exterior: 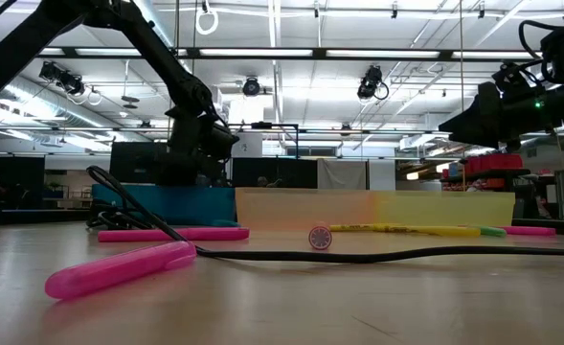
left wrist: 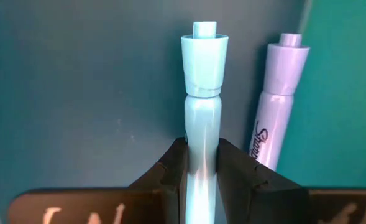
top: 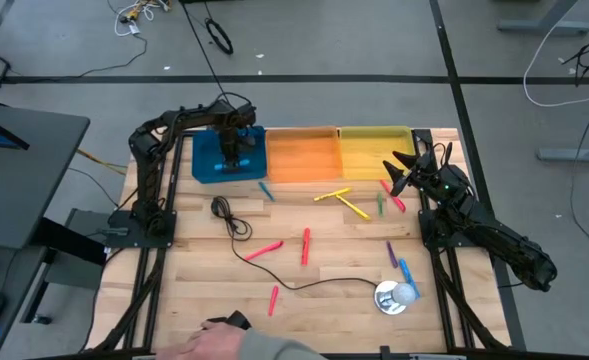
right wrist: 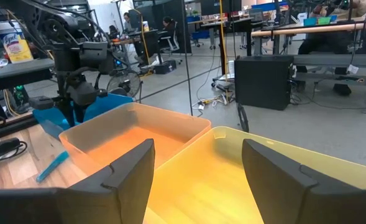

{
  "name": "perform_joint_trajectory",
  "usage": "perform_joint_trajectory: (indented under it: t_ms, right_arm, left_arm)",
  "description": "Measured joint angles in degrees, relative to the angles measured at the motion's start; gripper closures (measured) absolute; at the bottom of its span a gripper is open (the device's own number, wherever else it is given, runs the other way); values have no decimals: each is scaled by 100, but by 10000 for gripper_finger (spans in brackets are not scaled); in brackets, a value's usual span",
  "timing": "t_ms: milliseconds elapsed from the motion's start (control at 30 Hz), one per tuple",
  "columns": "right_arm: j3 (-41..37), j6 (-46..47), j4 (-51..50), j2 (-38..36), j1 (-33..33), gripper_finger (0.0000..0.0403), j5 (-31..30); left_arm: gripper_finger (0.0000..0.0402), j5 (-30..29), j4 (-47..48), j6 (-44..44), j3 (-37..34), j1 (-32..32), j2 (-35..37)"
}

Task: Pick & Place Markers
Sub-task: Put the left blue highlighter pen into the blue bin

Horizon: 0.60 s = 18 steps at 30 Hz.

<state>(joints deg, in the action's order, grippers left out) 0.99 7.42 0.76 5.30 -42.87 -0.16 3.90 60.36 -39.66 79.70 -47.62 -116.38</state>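
Both robot arms are dark, almost black, and made of thick tube-like parts joined by round, chunky joints. The left arm has thin black cables looping near its top end. The right arm has a small green light glowing near its wrist. Each arm stands on a flat black base plate. The right arm's fingers are flat, black wedges. The left arm's fingers are black too, with slanted tips.

A grey floor crossed by dark lines is seen beyond the wooden desk, with loose cables on it. Ceiling lights and distant workbenches are shown.
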Motion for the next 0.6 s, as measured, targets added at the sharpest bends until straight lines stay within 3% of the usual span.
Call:
perform_joint_trajectory:
  t_ms: [200,600]
  right_arm:
    - [0,0,2,0,0,158,0]
    - [0,0,2,-2,0,158,0]
  left_arm:
    - [335,2,-17,7,2,25,0]
    - [271,-37,16,260,2,24,0]
